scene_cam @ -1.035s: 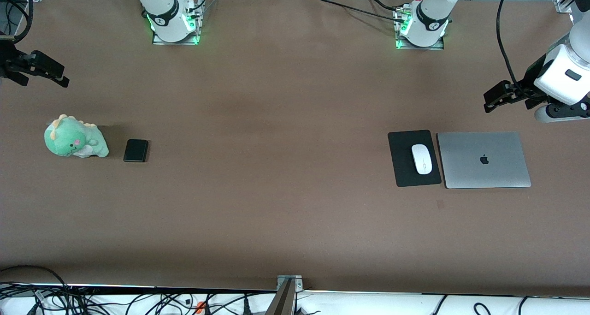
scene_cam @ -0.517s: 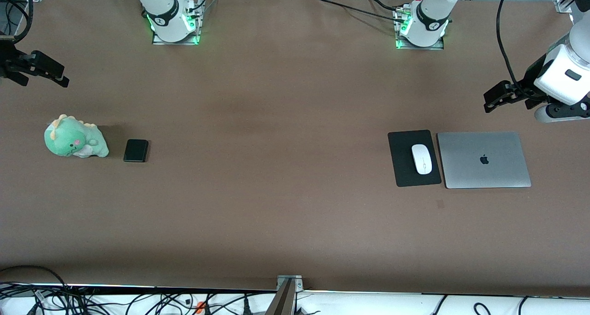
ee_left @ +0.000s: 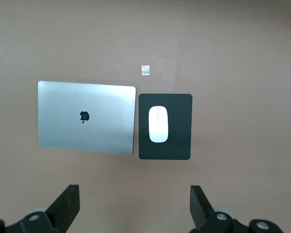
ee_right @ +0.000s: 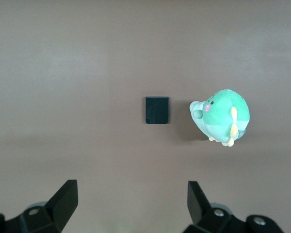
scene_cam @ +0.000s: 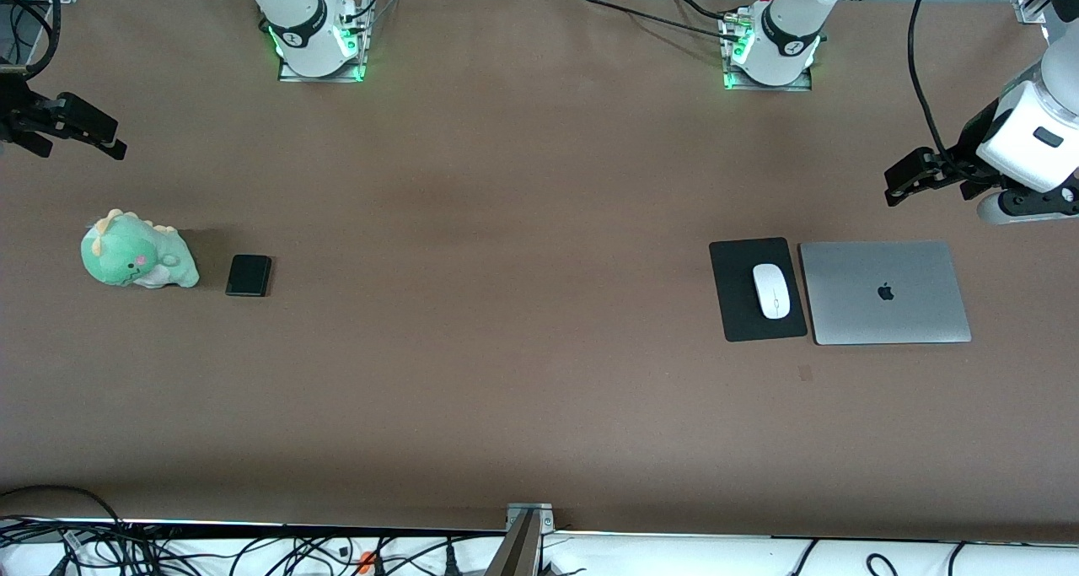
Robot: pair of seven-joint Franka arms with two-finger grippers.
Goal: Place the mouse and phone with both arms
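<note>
Mouse (scene_cam: 771, 290) lies on the mat (scene_cam: 735, 306) just beside the laptop (scene_cam: 885, 292); phone (scene_cam: 249, 275) lies beside the plush dinosaur (scene_cam: 135, 251), at its 3 o'clock in the front view. Judged best practice: descend vertically, centred, fingers spanning each object's narrow width. Left gripper (ee_left: 133, 206) and right gripper (ee_right: 128, 204) hang aloft, jaws spread wide, holding and touching nothing.

Glossy mouse (scene_cam: 771, 290); matt mat (scene_cam: 742, 310); laptop (scene_cam: 884, 292) seemingly brushed metal.
</note>
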